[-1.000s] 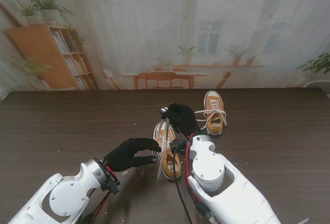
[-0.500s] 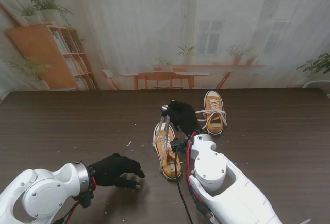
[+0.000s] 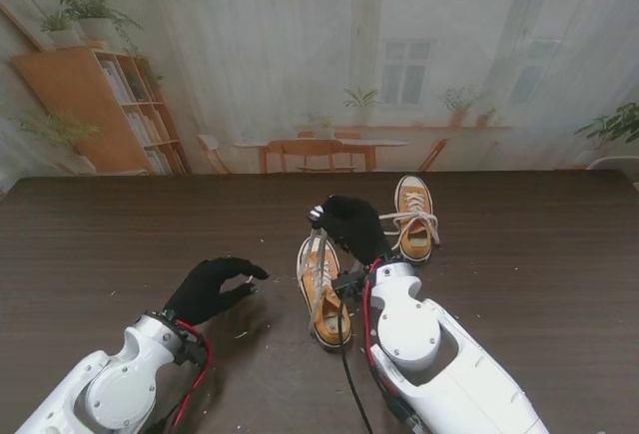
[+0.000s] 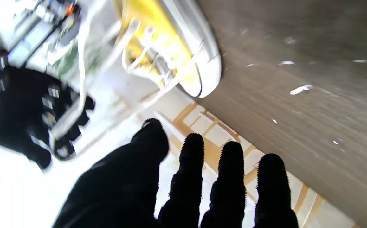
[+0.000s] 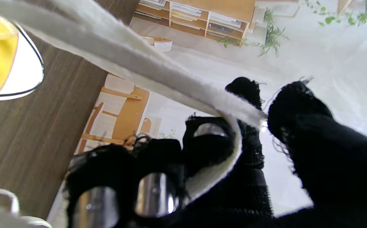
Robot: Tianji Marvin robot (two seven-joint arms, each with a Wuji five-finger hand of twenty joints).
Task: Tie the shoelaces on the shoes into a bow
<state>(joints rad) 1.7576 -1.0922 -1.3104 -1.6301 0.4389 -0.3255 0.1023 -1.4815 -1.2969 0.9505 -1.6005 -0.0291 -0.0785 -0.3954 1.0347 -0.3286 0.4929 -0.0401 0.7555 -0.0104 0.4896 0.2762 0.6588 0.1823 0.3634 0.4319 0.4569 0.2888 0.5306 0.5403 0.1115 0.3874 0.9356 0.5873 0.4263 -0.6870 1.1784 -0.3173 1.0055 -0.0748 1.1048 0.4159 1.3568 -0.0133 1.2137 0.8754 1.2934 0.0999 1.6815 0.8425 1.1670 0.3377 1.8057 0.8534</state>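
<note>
Working on a dark wooden table [image 3: 519, 254], with 2 yellow shoes on it. Taking the nearer shoe [image 3: 324, 299] as the landmark: the farther shoe [image 3: 413, 217] lying beyond it to the right, its laces tied in a bow. Right hand [image 3: 351, 226] hovering just over the nearer shoe's toe end, fingers [image 5: 209, 139] clenched around a white lace [image 5: 158, 72] and lifting it taut. Left hand [image 3: 208, 289] hanging left of the nearer shoe, apart from it, released, fingers [image 4: 193, 164] spread and gripping nothing. Judging the step as forming the bow: keeping the lace taut, bringing the free hand in beside the eyelets, catching the 2nd lace end without dragging the shoe sideways.
</note>
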